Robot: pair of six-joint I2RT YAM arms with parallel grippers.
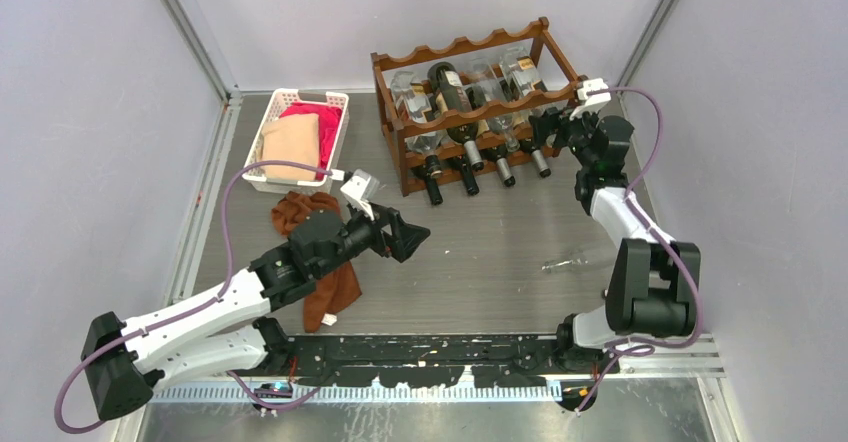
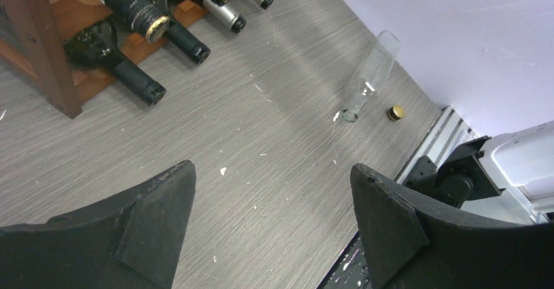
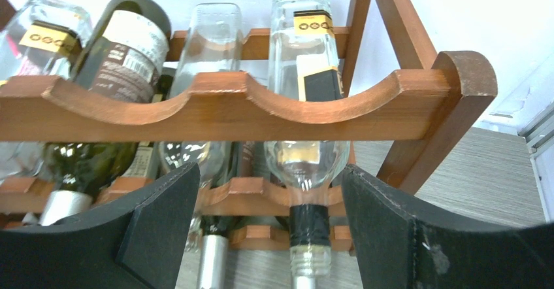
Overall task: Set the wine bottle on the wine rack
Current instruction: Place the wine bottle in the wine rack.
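The dark reddish-brown wine rack (image 1: 470, 102) stands at the back and holds several bottles in two tiers. My right gripper (image 1: 545, 127) is open at the rack's right end. In the right wrist view its jaws (image 3: 269, 174) stand wide apart on either side of the neck of a clear wine bottle (image 3: 307, 73). That bottle lies in the rightmost scallop of the upper rail (image 3: 261, 106), and neither pad touches it. My left gripper (image 1: 415, 237) is open and empty above the bare table (image 2: 273, 171). A clear empty bottle (image 2: 369, 73) lies on the table at the right (image 1: 565, 262).
A white plastic basket (image 1: 275, 112) with pink and red cloths sits at the back left. A brown cloth (image 1: 310, 212) lies under my left arm. A small gold cap (image 2: 394, 112) lies beside the loose bottle. Grey walls close in both sides.
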